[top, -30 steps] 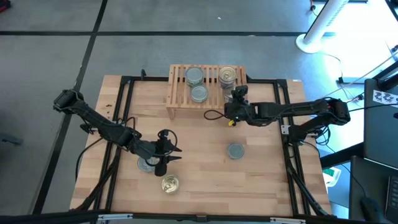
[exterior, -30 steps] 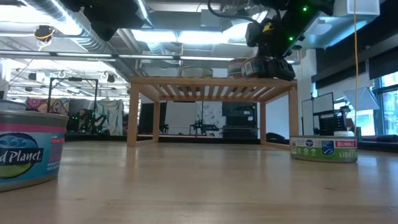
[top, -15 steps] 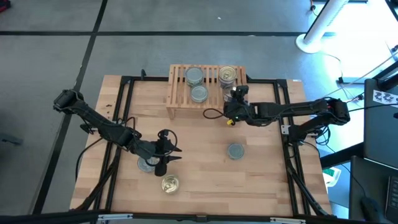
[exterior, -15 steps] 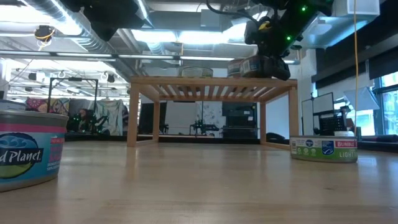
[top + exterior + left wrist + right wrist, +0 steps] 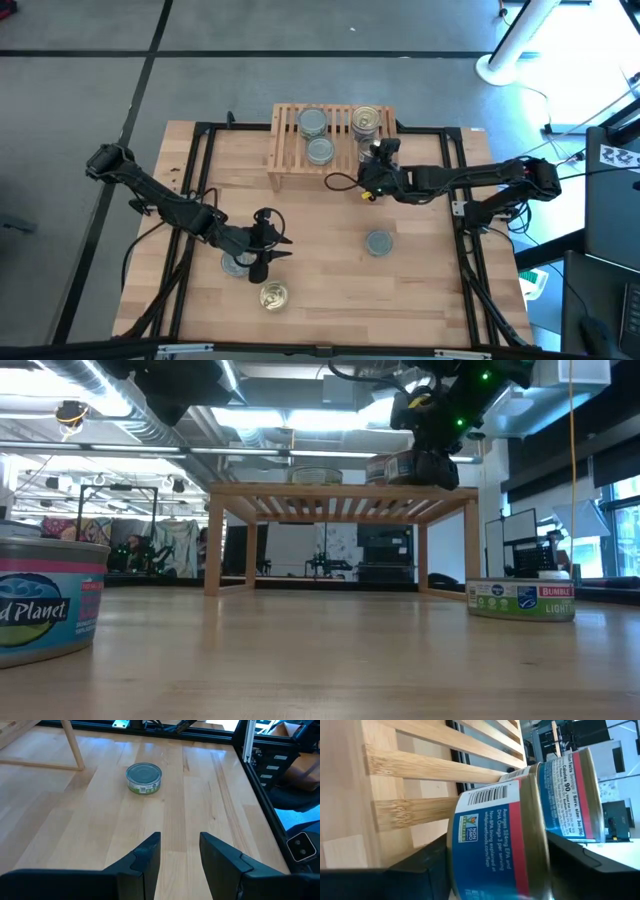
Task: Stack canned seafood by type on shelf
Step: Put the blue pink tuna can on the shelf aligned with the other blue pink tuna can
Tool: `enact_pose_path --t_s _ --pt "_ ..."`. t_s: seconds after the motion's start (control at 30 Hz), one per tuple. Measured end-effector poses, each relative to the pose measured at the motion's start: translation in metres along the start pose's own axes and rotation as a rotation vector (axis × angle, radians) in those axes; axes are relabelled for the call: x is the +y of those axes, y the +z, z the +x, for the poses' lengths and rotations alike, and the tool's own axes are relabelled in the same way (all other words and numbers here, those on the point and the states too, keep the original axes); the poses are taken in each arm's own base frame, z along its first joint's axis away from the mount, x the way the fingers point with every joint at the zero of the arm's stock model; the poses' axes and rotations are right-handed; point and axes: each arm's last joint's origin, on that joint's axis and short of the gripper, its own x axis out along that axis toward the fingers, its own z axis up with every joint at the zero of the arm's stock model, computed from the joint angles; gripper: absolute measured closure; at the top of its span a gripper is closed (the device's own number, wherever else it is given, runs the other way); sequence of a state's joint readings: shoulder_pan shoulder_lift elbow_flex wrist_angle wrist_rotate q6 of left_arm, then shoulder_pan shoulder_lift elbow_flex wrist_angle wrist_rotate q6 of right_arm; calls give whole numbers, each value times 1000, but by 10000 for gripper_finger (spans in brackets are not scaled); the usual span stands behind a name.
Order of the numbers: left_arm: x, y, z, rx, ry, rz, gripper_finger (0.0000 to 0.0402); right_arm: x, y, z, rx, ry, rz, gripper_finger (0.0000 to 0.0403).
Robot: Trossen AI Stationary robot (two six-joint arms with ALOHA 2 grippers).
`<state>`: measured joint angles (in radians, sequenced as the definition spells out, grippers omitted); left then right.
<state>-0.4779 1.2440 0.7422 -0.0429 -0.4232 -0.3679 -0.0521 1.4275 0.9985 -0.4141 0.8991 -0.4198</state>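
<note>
3 tins sit at the right end of the shelf (image 5: 290, 150), and the right gripper (image 5: 376, 157) is at the nearest of them: in the right wrist view a blue-and-red labelled gold-rimmed tin (image 5: 500, 845) lies between its 2 dark fingers (image 5: 420, 870), which stand wide on either side of it, and whether they grip or have just let go cannot be told. A stack of 2 tins of the same label (image 5: 570, 795) stands just beside it, farther along the slats. To finish this step well, I judge the tin should rest flat on the slats before the arm backs off, and the fingers should spread enough to clear its rim, then draw straight back toward the table (image 5: 330, 290) without brushing the neighbours. 2 silver-topped tins (image 5: 316, 137) occupy the shelf's middle, so types stay apart. On the table remain a silver tin (image 5: 378, 242) on the right, a gold-topped tin (image 5: 273, 295) near the front edge, and another silver tin (image 5: 236, 265) partly under the left arm. The left gripper (image 5: 179, 851) waits over the table's left front, fingers parted a modest way and holding nothing.
</note>
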Motion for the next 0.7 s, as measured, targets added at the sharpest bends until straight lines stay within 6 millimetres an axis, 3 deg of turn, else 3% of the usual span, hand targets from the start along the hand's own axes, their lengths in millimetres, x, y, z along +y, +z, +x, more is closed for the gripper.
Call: enact_pose_path --t_s 0.17,0.4,0.7 --pt "0 0 0 0 0 -2 270 3 1 3 16 -20 -3 120" --pt "0 0 0 -1 0 -16 270 3 2 2 -7 32 -2 116" --pt "0 0 0 -1 -1 -19 270 -14 17 -9 -44 173 17 116"
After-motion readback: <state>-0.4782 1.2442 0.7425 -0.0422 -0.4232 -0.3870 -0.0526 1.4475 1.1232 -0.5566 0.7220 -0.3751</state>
